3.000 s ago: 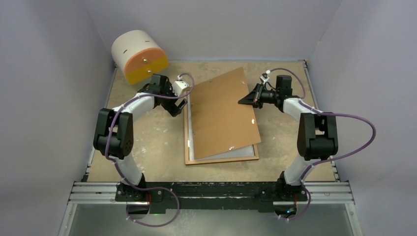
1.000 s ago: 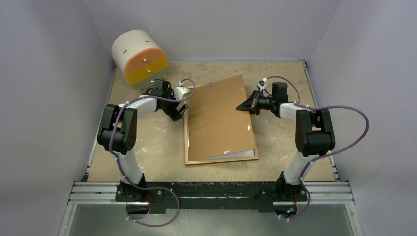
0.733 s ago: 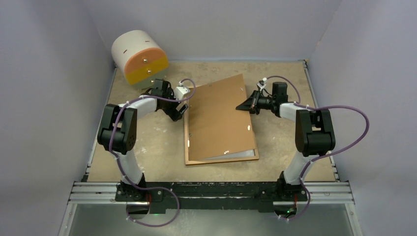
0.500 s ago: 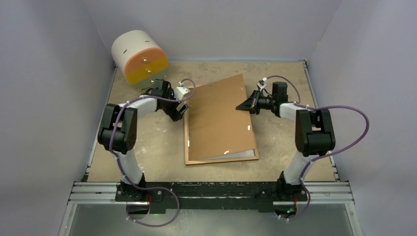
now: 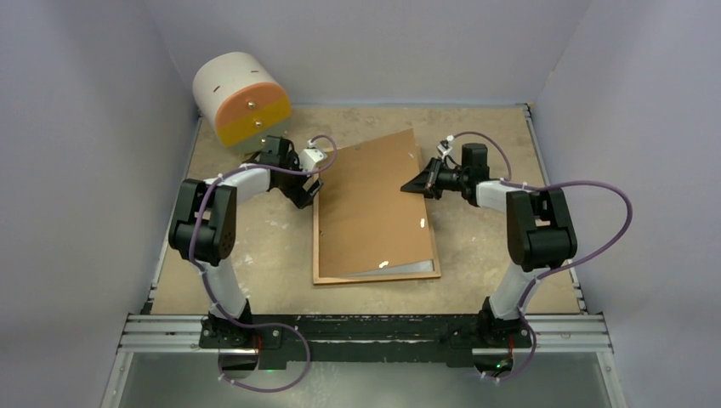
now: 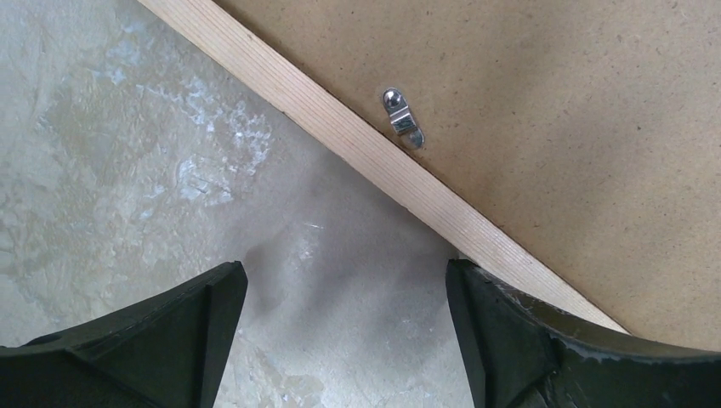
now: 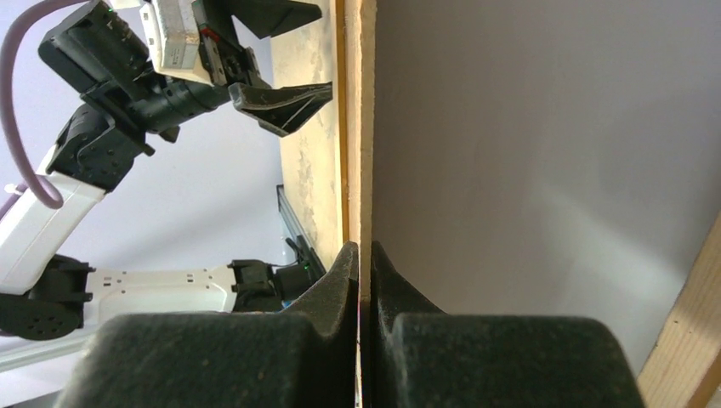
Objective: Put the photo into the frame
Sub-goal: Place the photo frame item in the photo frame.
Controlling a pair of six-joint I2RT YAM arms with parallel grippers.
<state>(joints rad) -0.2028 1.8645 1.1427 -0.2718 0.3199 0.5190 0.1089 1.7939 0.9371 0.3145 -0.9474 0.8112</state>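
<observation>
Dragged thin orange-brown wooden frame (image 5: 374,279) and plain brown backing board (image 5: 366,204) leftward since a second ago. Lies flat on counter (image 5: 255,255), board tilted above; photo hidden. Farther back, clamps board's edge in right pincer (image 5: 408,186); holds left pincer (image 5: 306,195) spread, empty, beside frame.

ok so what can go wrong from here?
1. The right gripper pinches the backing board only by its thin edge; it could slip or pivot.
2. The backing board lies skewed over the frame, so it may land on a rail instead of seating.
3. The left gripper, open beside a rail, could nudge the frame.
</observation>
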